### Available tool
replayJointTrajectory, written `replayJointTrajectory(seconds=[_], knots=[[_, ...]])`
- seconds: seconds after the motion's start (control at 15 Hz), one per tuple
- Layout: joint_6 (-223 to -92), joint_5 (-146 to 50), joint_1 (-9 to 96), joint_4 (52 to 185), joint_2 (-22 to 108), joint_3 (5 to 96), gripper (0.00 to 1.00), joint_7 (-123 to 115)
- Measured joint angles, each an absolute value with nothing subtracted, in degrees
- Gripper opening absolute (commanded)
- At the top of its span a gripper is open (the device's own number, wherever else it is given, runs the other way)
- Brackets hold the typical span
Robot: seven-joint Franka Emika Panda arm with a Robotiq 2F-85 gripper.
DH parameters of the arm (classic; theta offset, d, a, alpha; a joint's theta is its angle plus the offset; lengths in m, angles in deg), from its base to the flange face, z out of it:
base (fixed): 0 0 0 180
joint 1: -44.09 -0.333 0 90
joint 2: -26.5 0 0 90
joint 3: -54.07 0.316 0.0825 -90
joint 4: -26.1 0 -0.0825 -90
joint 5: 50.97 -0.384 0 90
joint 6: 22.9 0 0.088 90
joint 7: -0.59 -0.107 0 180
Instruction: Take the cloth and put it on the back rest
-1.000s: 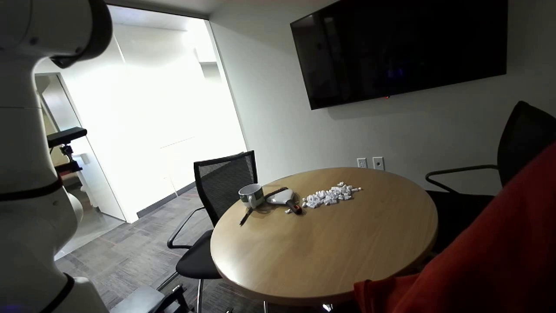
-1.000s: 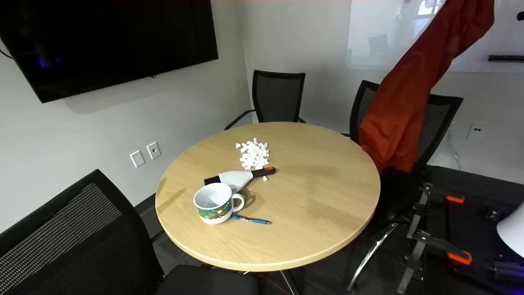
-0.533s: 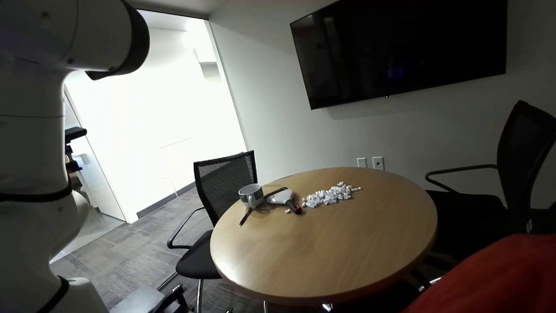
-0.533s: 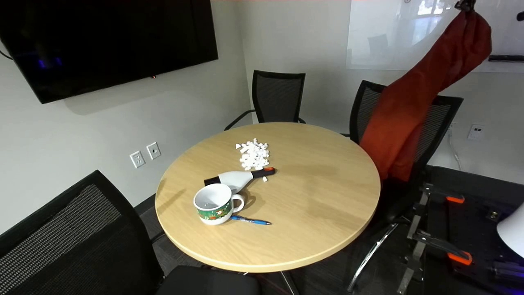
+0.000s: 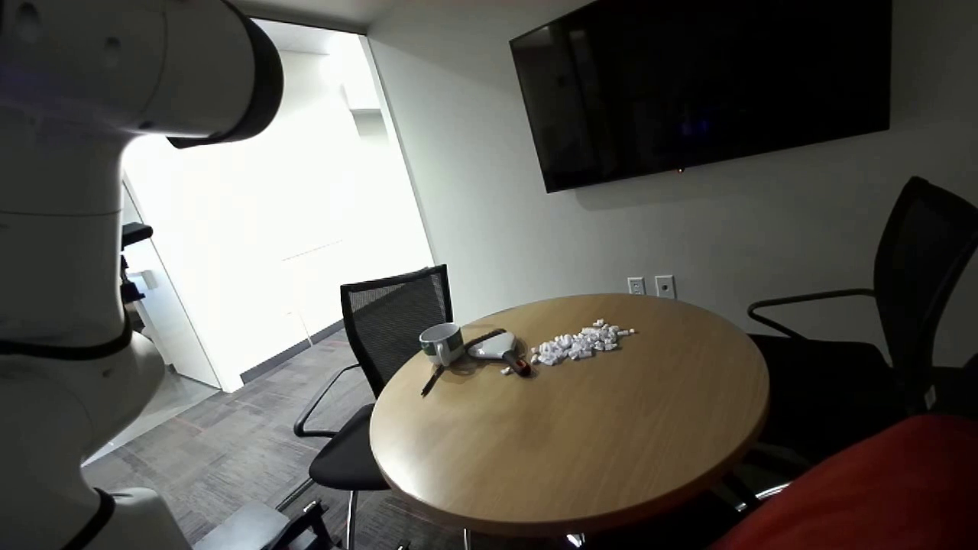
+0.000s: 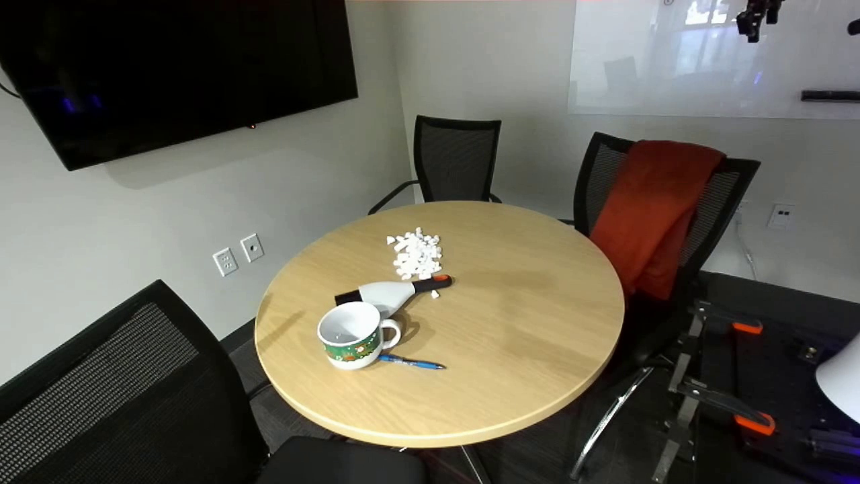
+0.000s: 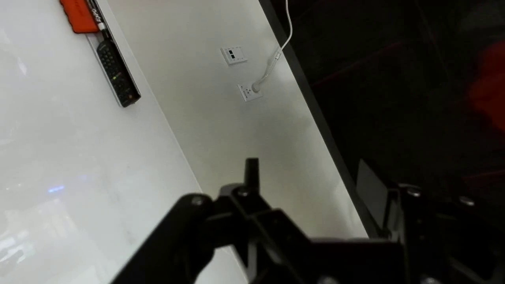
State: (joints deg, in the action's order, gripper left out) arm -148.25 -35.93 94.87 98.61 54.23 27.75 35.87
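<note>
The red-orange cloth [image 6: 662, 208] hangs draped over the top edge of a black mesh back rest [image 6: 723, 195], its front part falling toward the seat. In an exterior view the cloth [image 5: 879, 485] fills the lower right corner, close to the camera. High above the back rest, at the top of an exterior view, my gripper [image 6: 759, 25] is apart from the cloth. In the wrist view the gripper [image 7: 307, 169] stands open, with a wide gap and nothing between its fingers. A blurred red patch [image 7: 491, 86] shows at that view's right edge.
The round table [image 6: 510, 376] carries a mug [image 6: 349, 343], a blue pen [image 6: 411, 361], a brush-like tool [image 6: 390, 292] and a pile of white bits [image 6: 418, 254]. Other chairs [image 6: 457, 158] surround it. A whiteboard [image 7: 59, 138] lies behind the gripper.
The gripper first held the cloth's upper end stretched up above the chair. It has opened and let go, and the upper part has dropped over the back rest. The arm has moved too.
</note>
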Motion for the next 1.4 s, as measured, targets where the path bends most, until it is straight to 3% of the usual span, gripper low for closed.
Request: replayJointTrajectory(seconds=[0.53,1.0,1.4], knots=[[-147.3,-38.7,93.6,100.4,45.1,34.7,1.0,50.6],[-147.4,-38.6,86.2,117.9,29.7,42.2,1.0,60.1],[-147.3,-38.3,76.3,130.6,25.2,39.7,1.0,62.3]])
